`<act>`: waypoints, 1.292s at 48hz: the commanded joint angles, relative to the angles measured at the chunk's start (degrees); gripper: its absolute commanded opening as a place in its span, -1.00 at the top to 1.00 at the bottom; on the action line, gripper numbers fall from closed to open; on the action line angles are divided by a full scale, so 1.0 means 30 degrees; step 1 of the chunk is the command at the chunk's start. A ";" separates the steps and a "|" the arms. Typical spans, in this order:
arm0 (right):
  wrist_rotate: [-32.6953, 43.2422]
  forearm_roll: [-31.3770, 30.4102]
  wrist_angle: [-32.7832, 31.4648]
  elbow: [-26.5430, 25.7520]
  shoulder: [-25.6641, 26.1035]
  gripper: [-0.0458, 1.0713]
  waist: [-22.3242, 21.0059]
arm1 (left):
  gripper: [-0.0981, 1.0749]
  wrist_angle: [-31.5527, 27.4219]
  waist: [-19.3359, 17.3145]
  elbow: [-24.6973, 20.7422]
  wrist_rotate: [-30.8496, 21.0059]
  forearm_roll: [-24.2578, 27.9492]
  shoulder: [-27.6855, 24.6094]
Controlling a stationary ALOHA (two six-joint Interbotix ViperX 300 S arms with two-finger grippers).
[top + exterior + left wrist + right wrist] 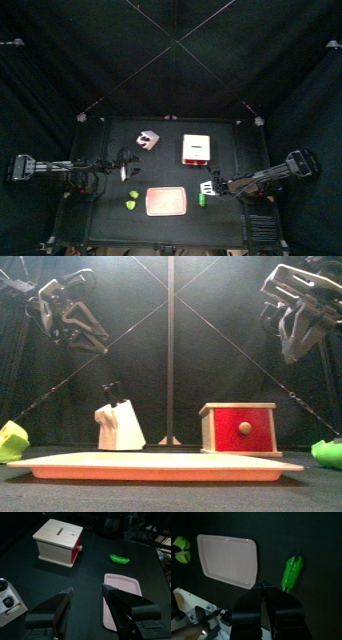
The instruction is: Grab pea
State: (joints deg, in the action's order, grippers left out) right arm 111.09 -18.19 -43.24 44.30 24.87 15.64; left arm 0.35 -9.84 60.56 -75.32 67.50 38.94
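The pea (pixel 203 199), a small narrow bright green pod, lies on the black table just right of the pink rectangular tray (pixel 166 200). It also shows in the right wrist view (pixel 292 573), in the left wrist view (pixel 120 559) and at the front view's right edge (pixel 327 453). My right gripper (pixel 211 187) hangs above the table close by the pea, its jaws shut and empty (pixel 264 588). My left gripper (pixel 127 171) is over the table's left part, open and empty (pixel 87 588), and away from the pea.
Two rounder yellow-green bits (pixel 131 200) lie left of the tray. A wooden box with a red side (pixel 198 148) and a white block (pixel 147 140) stand at the back. The tray (pixel 160 466) lies near the front edge.
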 commanded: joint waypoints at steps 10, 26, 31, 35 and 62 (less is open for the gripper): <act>-0.0146 0.1699 -0.0088 0.0791 -0.0205 0.40 -0.0059 | -0.63 0.0059 -0.0410 0.0059 0.0000 -0.0205 0.0000; -0.0352 0.1494 0.1934 0.1670 -0.1406 -0.27 -0.0059 | -0.63 0.0059 -0.0586 0.0264 0.0059 -0.0586 0.0000; -0.0469 0.1201 0.2285 0.1641 -0.1963 -0.41 -0.0088 | -0.63 0.0059 -0.0674 0.0293 0.0059 -0.0586 0.0000; -0.0557 0.1143 0.2285 0.1553 -0.2549 -0.49 -0.0059 | -0.63 0.0059 -0.0703 0.0352 0.0059 -0.0586 0.0000; -0.0498 0.1201 -0.0762 -0.0879 -0.5361 -0.55 0.0381 | -0.63 0.0059 -0.0908 0.0557 0.0088 -0.0586 0.0000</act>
State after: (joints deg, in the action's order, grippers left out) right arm 109.51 -14.50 -44.30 43.86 8.79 16.44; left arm 0.26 -12.22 63.02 -75.15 65.74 38.94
